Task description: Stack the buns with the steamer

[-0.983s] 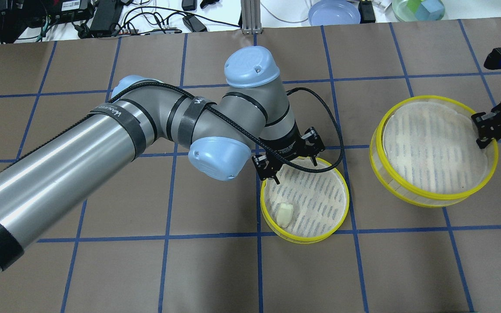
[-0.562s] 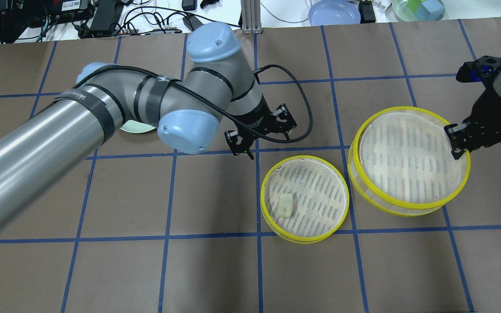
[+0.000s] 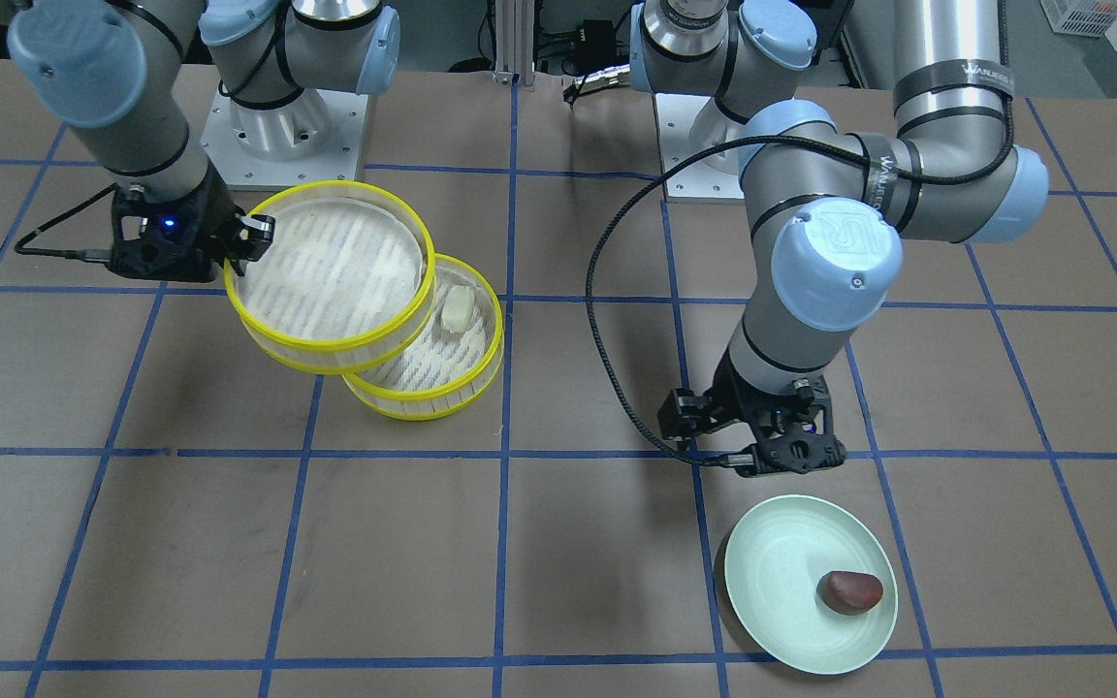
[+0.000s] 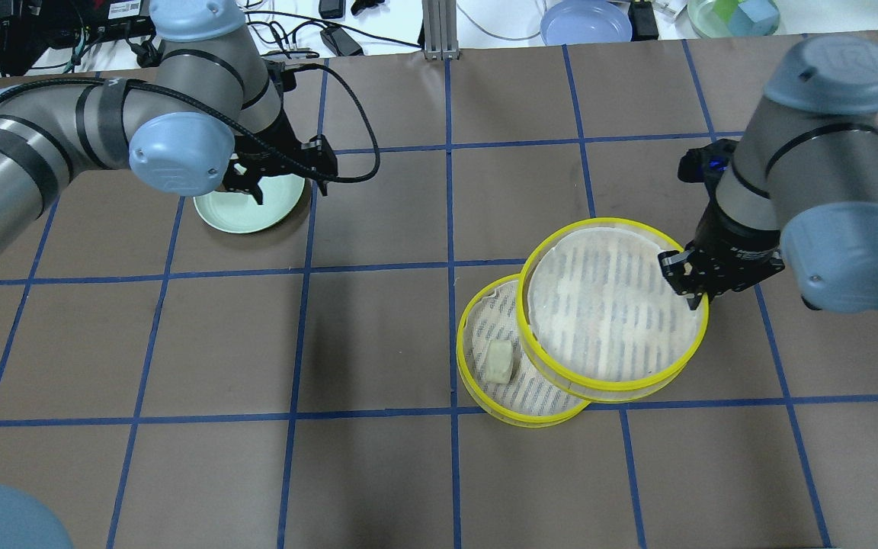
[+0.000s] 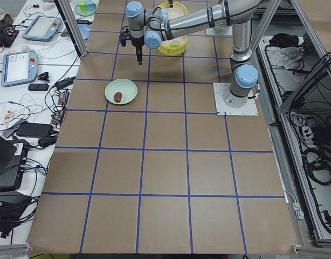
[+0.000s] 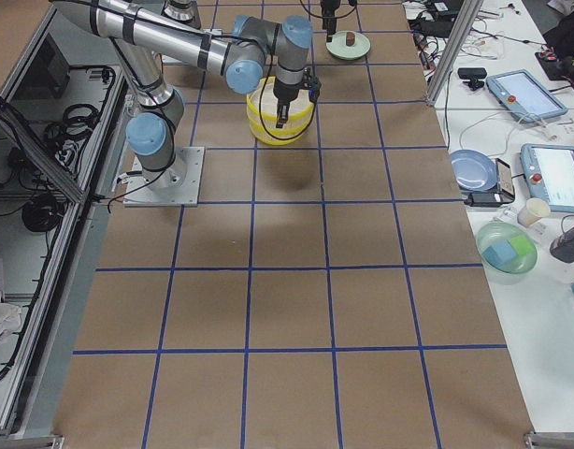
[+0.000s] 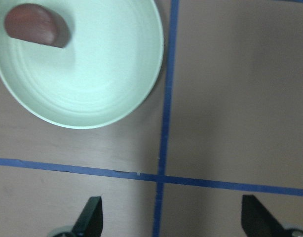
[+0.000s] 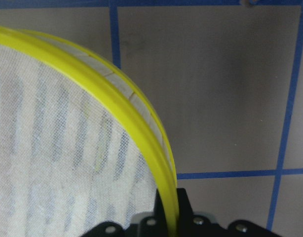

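One steamer tier (image 4: 485,400) rests on the table with the pale cream bun (image 4: 498,361) on its slatted floor. My right gripper (image 4: 689,286) is shut on the yellow rim (image 8: 117,94) of the second tier (image 4: 607,305), held tilted above the first and overlapping its right part. In the front view the held tier (image 3: 326,262) covers the left part of the lower one (image 3: 423,388), with the cream bun (image 3: 457,308) showing. My left gripper (image 4: 280,183) is open near the pale green plate (image 4: 256,217). The reddish-brown bun (image 3: 849,592) lies on that plate (image 3: 772,582); it also shows in the left wrist view (image 7: 35,25).
A blue bowl (image 4: 585,21), a clear container of coloured blocks (image 4: 732,15), a metal post (image 4: 439,30) and cables (image 4: 271,34) lie along the table's far edge. The brown table (image 4: 378,473) is marked with blue tape lines.
My left arm has swung away from the lower tier to near the green plate. My right arm has carried the second tier leftwards until it overlaps the lower tier.
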### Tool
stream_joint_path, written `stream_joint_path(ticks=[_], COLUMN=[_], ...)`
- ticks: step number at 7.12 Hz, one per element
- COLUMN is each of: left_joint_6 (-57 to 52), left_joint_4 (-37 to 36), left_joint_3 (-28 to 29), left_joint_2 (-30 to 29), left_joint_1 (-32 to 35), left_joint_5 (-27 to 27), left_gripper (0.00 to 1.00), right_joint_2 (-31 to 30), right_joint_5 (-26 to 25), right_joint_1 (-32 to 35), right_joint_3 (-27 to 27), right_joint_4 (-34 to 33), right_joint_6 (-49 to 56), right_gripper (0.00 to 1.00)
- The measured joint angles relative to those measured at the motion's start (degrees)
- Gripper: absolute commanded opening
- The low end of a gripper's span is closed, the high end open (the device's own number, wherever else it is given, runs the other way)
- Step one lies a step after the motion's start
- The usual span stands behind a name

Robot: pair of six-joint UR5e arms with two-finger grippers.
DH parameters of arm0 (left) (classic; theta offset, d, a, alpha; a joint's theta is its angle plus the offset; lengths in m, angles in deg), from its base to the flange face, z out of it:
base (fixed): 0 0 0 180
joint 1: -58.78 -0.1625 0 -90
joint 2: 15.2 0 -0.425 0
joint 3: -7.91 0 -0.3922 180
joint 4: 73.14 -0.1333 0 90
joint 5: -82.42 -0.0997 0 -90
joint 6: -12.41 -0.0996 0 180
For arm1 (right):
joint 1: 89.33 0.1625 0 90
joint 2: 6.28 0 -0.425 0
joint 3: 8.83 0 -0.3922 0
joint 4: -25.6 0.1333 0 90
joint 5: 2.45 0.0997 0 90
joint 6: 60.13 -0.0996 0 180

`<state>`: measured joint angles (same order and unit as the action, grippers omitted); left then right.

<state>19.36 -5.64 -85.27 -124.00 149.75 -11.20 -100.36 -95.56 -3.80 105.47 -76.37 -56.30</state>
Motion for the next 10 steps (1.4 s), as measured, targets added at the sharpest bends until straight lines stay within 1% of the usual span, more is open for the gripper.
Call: stream_joint_path(ticks=[1,2,3,6,7,8,10], left_joint_6=[-1.58,-2.53,-4.52,-19.43,-23.94,-26.59,-31.6], left_joint_4=[-1.78,-5.99,-11.02,-22.9,-24.79,-26.14,-29.29], left_joint_3=[0.13,0.19,0.19,0.27,0.27,0.28,0.31], left_joint_2=[-0.79,-2.24,-3.99,-10.0,-11.42,-12.66,-14.51], left_joint_1=[-1.79,-2.91,-3.42,-5.93,-7.16,-8.14,-9.33], left_joint_5=[-2.18,-2.98,-3.26,-2.81,-1.63,-0.66,-0.11], left_gripper=[1.0,1.0,1.0,0.98,0.96,0.91,0.9], right_joint_2=[1.14,2.31,3.57,5.36,5.86,6.41,7.26], right_joint_5=[0.12,0.2,0.23,1.17,1.43,1.42,1.03], right_joint_1=[2.89,5.28,6.74,7.68,7.7,7.72,7.72], right_joint_3=[1.22,2.29,2.98,4.17,4.3,4.31,4.33], right_joint_4=[-3.58,-7.0,-9.0,-10.86,-11.71,-12.38,-13.39], right_joint_6=[-1.39,-1.86,-1.84,-0.01,0.62,0.9,1.07], right_gripper=[0.0,0.0,0.0,0.0,0.0,0.0,0.0])
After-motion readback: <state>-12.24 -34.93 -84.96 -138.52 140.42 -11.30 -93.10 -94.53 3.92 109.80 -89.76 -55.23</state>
